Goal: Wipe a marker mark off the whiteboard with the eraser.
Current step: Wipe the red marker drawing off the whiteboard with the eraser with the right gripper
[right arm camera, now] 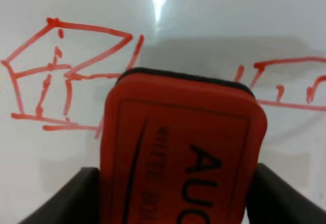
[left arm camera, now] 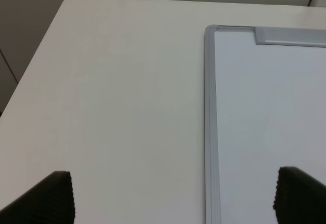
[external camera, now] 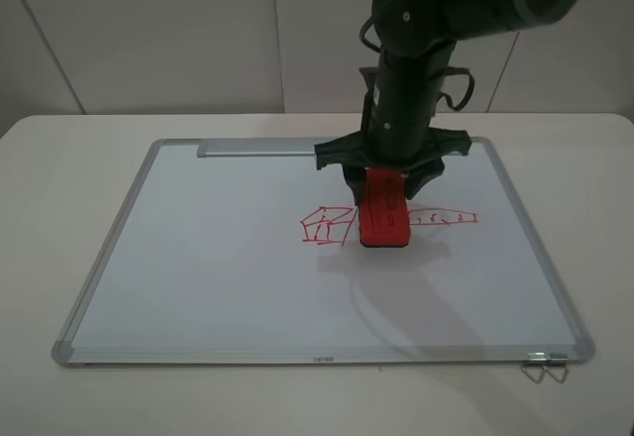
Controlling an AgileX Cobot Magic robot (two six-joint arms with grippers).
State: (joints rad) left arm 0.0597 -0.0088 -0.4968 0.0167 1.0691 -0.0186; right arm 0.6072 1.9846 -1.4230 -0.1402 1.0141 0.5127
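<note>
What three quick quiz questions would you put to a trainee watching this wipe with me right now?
1. True or false: the left gripper holds the eraser.
2. In the high view, where is the eraser relative to the marker mark? A: to its left. B: to its right, between it and the wider sketch. C: covering it wholly.
3. Fill in: the left gripper's jaws stand ___, with nothing between them.
Key: 1 false, the right gripper holds it. 2 B. 3 open.
</note>
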